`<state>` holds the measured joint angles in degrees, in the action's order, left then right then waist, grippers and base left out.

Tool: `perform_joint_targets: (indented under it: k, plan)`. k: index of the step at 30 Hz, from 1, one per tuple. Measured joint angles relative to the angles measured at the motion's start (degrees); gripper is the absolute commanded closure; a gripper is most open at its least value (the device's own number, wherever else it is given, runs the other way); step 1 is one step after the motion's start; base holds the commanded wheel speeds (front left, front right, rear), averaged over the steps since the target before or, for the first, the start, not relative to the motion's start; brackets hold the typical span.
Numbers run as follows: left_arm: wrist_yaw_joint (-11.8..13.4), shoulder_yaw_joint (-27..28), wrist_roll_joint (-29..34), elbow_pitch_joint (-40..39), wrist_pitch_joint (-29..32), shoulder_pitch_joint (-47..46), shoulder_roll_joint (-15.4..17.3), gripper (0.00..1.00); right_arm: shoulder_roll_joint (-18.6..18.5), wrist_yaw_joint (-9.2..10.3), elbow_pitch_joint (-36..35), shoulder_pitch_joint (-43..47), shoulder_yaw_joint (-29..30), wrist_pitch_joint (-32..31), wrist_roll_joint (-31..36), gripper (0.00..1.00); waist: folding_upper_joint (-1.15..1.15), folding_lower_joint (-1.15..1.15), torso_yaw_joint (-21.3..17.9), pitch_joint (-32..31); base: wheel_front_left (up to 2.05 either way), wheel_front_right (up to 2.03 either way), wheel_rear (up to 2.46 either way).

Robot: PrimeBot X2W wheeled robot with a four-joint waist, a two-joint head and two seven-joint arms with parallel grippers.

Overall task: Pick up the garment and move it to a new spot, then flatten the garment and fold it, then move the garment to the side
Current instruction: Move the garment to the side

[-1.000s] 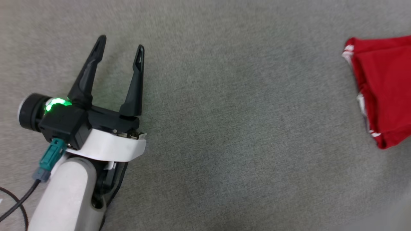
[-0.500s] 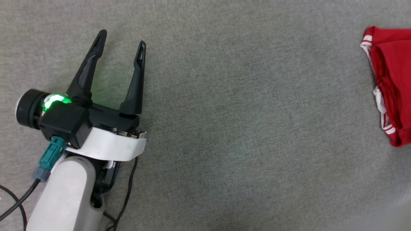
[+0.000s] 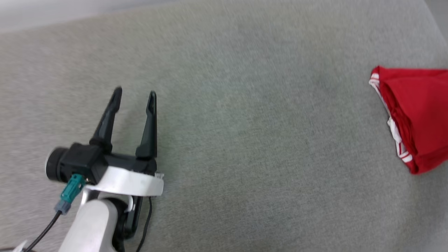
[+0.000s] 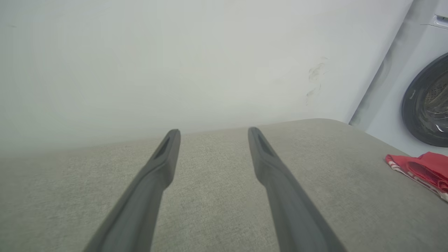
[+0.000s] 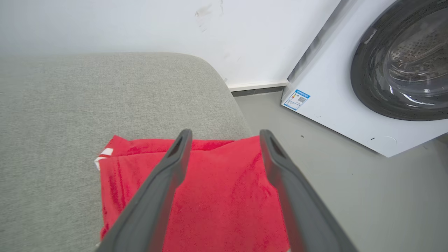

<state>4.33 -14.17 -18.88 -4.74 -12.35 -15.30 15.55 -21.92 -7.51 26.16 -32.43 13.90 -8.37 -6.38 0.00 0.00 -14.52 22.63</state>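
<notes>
**Head view.** The left gripper (image 3: 135, 92) sits at the lower left over the grey bench (image 3: 245, 140). Its jaws are spread wide and hold nothing. The garment (image 3: 416, 115) lies at the far right and is cut by the frame edge. It is a folded red bundle with white striped trim along its left side. Its long axis runs roughly up and down this view. A broad stretch of bare bench lies between it and the left jaws, so the two are well apart.

**Left wrist view.** The jaws point toward the wall (image 4: 175, 52), not toward the garment (image 4: 420, 169), which lies low at the right edge. A washing machine (image 4: 425, 101) stands beyond the bench corner.

**Right wrist view.** The right gripper (image 5: 225, 133) has its jaws wide and empty. The garment (image 5: 217, 210) lies directly beneath and between them, close to the rounded bench corner, with the floor (image 5: 315, 175) just past its right edge.

**Assessment.** The right arm is clearly the nearer. This view shows the garment's folded top face and how close it lies to the bench edge, which the head view cuts off. The garment appears folded and set aside. Whether the jaws touch the cloth cannot be told.
</notes>
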Motion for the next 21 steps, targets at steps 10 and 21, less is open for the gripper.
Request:
perform_joint_targets:
  k: [10,21]
  plan:
    - [1.3,1.7,-3.1,4.1,-1.5,6.4,-2.0,0.0,6.6,-0.01,-15.4,15.3,-4.3,1.4,-2.0,0.0,0.0,-0.01,5.7,-9.5,0.0,0.0,0.0]
    - [1.7,2.8,-4.2,7.9,-2.0,10.6,-1.5,0.0,13.4,0.0,-29.0,26.8,-7.8,7.1,-2.0,0.0,0.0,-0.01,11.9,-16.5,0.0,0.0,0.0]
